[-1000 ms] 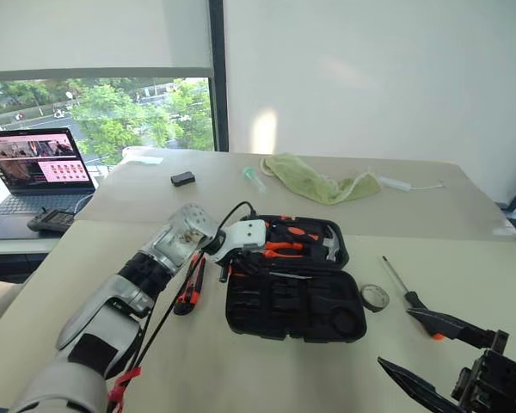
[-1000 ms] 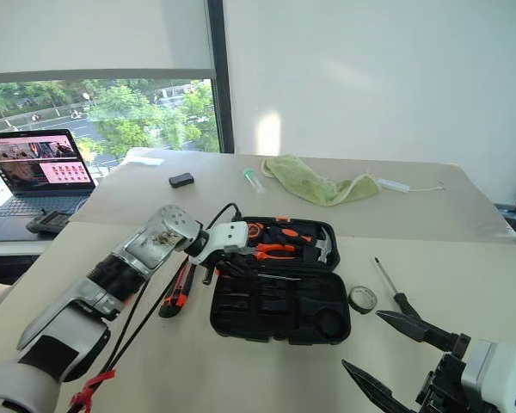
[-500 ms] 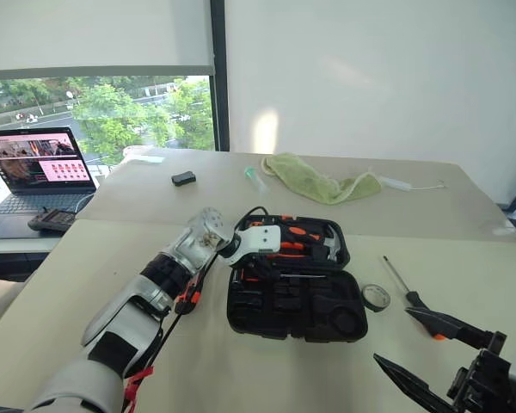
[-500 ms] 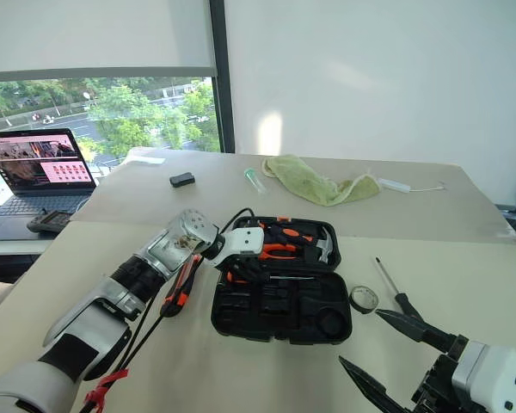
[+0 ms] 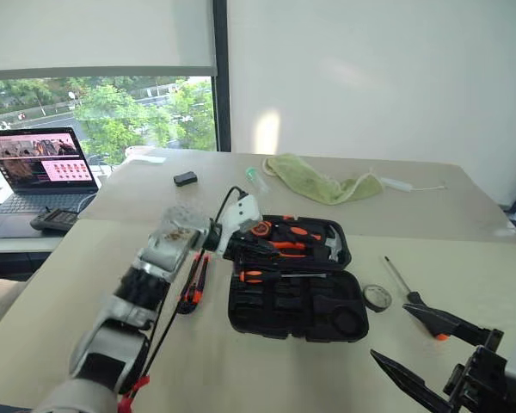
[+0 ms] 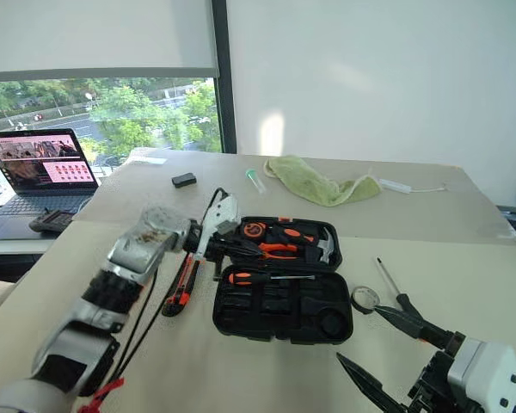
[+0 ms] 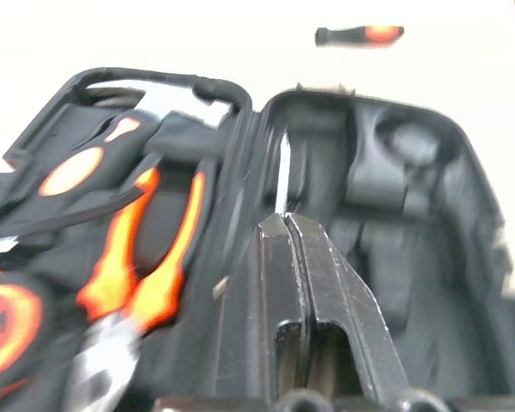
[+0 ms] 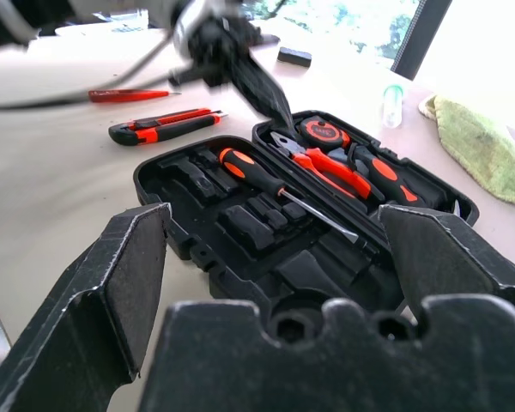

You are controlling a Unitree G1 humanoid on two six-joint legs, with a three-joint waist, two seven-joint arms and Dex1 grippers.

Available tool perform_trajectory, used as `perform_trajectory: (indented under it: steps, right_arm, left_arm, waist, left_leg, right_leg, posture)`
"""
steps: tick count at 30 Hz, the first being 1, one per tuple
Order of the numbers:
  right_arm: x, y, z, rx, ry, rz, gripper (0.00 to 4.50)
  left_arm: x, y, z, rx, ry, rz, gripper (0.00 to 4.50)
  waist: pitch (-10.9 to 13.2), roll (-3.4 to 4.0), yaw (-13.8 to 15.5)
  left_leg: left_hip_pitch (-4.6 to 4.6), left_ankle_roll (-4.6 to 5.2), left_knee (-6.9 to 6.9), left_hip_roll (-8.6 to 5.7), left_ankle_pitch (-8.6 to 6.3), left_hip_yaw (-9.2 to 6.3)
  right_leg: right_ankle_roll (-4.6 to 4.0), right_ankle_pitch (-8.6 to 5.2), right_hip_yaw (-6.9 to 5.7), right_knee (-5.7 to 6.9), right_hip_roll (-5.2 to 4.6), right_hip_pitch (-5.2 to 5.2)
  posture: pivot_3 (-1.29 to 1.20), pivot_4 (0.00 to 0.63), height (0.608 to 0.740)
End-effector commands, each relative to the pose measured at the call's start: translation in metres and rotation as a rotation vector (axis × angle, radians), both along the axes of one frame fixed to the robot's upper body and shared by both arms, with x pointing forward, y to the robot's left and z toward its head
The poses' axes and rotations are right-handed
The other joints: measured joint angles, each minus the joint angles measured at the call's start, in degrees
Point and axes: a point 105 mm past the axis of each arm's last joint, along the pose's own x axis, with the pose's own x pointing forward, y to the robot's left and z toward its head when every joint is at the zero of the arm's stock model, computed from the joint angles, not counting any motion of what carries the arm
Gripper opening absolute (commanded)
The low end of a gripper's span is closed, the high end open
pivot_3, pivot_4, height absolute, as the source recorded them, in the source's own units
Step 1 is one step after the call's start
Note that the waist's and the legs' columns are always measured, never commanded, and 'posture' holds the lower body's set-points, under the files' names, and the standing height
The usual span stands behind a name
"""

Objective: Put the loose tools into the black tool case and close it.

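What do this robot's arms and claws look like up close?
The left arm has silver-grey shells over black segments, a black cable along it tied with a red tag, and a white wrist block. Each claw, left and right, has two black pointed fingers.

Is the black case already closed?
No, the black tool case lies open, with a screwdriver resting in its nearer half.

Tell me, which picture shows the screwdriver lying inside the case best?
The right wrist view: the screwdriver lies close up across the tool case, its orange handle and steel shaft plain. Both eye views show it small. The left wrist view catches just its pale shaft.
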Motion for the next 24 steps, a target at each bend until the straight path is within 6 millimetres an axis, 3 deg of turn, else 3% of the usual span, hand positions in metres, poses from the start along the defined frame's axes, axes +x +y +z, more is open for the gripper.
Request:
perform_trajectory:
  steps: [1, 7, 14, 16, 18, 22, 24]
  right_arm:
    - [0.0, 0.003, 0.005, -0.013, -0.038, 0.001, 4.5]
    - [0.005, 0.0, 0.001, -0.006, -0.005, -0.053, 4.5]
    - [0.03, -0.026, -0.011, -0.026, 0.094, -0.264, 4.5]
    - [0.038, -0.026, -0.011, -0.014, 0.119, -0.295, 4.5]
    - [0.051, -0.031, -0.008, -0.035, 0.114, -0.371, 4.5]
    - [0.072, -0.048, -0.02, -0.149, 0.284, -0.469, 4.5]
    - [0.083, -0.057, -0.021, -0.093, 0.337, -0.512, 4.5]
  left_arm:
    - [0.01, 0.0, -0.015, 0.0, -0.061, 0.128, 0.08]
    - [0.009, 0.008, -0.068, 0.156, -0.023, 0.214, 0.08]
    - [-0.004, 0.004, -0.088, 0.231, 0.001, 0.133, 0.08]
    - [-0.004, -0.001, -0.075, 0.158, -0.027, 0.117, 0.08]
    - [-0.008, -0.01, -0.032, -0.136, 0.001, 0.102, 0.08]
    - [-0.029, 0.015, 0.02, -0.254, 0.013, -0.022, 0.08]
    - [-0.041, 0.023, 0.037, -0.272, -0.01, -0.082, 0.59]
  waist:
    - [0.0, 0.0, -0.17]
    - [-0.05, 0.05, -0.22]
    - [-0.98, 0.23, -0.26]
    - [-1.08, 0.26, -0.3]
    - [-1.11, 0.32, -0.36]
    - [-0.81, 0.16, -0.85]
    - [-0.78, 0.11, -0.95]
  left_leg:
    - [0.01, 0.0, 0.0, 0.0, 0.0, 0.0]
    - [0.19, -0.03, 0.0, 0.0, 0.02, -0.02]
    - [0.34, -0.03, -0.05, 0.02, 0.01, -0.01]
    - [0.34, -0.03, -0.07, 0.03, 0.01, -0.01]
    - [0.32, -0.03, -0.08, 0.03, 0.01, 0.0]
    - [-0.03, -0.04, -0.04, 0.03, 0.07, 0.0]
    - [-0.09, -0.1, -0.05, 0.04, 0.14, -0.08]
  right_leg:
    - [0.0, 0.0, 0.01, 0.03, 0.0, 0.0]
    - [-0.03, 0.0, 0.03, 0.2, -0.02, 0.07]
    - [-0.1, -0.04, 0.11, 0.22, -0.15, 0.12]
    - [-0.13, -0.06, 0.11, 0.22, -0.14, 0.11]
    - [-0.24, -0.11, 0.13, 0.22, -0.21, 0.08]
    - [-0.26, -0.12, -0.01, 0.47, -0.61, -0.3]
    - [-0.3, -0.13, -0.08, 0.48, -0.54, -0.32]
  posture:
    - [0.0, 0.15, 0.74]
    - [0.0, 0.15, 0.74]
    - [0.0, 0.15, 0.74]
    - [0.0, 0.15, 0.74]
    - [0.0, 0.15, 0.74]
    - [0.0, 0.15, 0.74]
    - [0.0, 0.15, 0.74]
